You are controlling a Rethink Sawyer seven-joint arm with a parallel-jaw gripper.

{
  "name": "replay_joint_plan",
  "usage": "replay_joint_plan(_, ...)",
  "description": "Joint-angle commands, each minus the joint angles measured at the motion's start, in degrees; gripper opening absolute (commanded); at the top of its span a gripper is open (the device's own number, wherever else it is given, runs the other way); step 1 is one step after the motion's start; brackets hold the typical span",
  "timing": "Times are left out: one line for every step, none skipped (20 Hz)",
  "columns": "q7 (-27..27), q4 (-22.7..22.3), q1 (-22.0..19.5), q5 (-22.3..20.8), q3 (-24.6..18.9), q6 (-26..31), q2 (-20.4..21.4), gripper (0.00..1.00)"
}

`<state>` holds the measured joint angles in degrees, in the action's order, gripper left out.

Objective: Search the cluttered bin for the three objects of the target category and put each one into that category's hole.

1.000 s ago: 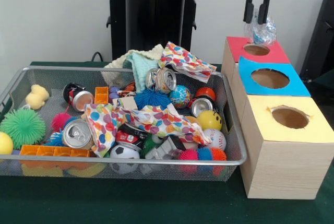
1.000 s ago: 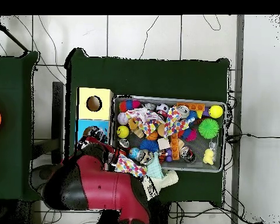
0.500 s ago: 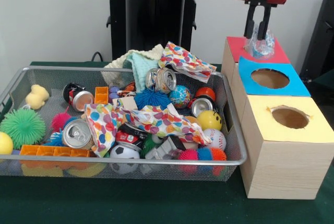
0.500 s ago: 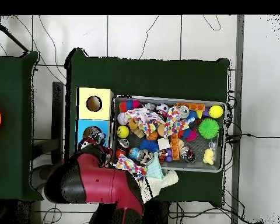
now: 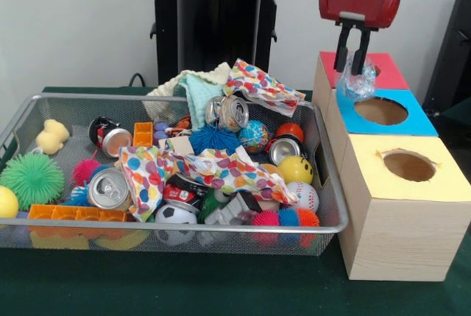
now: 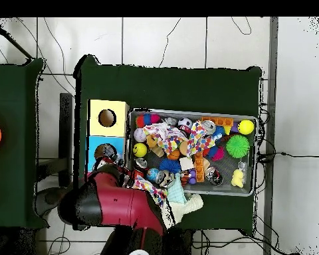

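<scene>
The crinkled clear plastic wrapper (image 5: pixel 358 84) looks feather-light, soft and slippery, so a pinch on its bunched top suits it best. The tool (image 5: pixel 352 64), at the upper right of the frame, seems to hold it that way, fingers narrowed. It hangs directly under the tool, over the blue box, beside its hole.

A robotics lab: pedestal-mounted arm (image 6: pixel 115 212), green-clothed table (image 5: pixel 184 286), trailing floor cables (image 6: pixel 189 40), sorting boxes (image 5: pixel 401 205).
</scene>
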<state>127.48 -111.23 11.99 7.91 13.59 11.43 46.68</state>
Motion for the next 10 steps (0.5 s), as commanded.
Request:
replay_joint_plan(11.02,3.26,-0.85,3.62,-1.82,-2.51,-3.38,0.0)
replay_joint_plan(11.19,3.29,-0.4,3.87,-1.64,-2.54,-3.49,0.0)
replay_joint_plan(11.35,3.32,0.05,4.11,-1.46,-2.57,-3.59,0.0)
replay_joint_plan(11.8,3.1,0.63,4.49,-1.19,-2.75,-3.68,0.0)
replay_joint_plan(11.94,3.45,1.35,4.77,-0.69,-2.49,-4.01,0.0)
replay_joint_plan(12.03,3.53,1.89,5.06,-0.28,-2.38,-4.17,0.0)
replay_joint_plan(12.09,3.51,2.23,5.33,-0.11,-2.49,-4.39,0.0)
replay_joint_plan(12.1,3.43,2.39,5.56,-0.22,-2.87,-4.74,0.0)
replay_joint_plan(12.11,3.34,2.54,5.8,-0.33,-3.24,-5.08,0.0)
replay_joint_plan(12.31,3.18,2.88,6.06,-0.38,-4.04,-5.69,0.0)
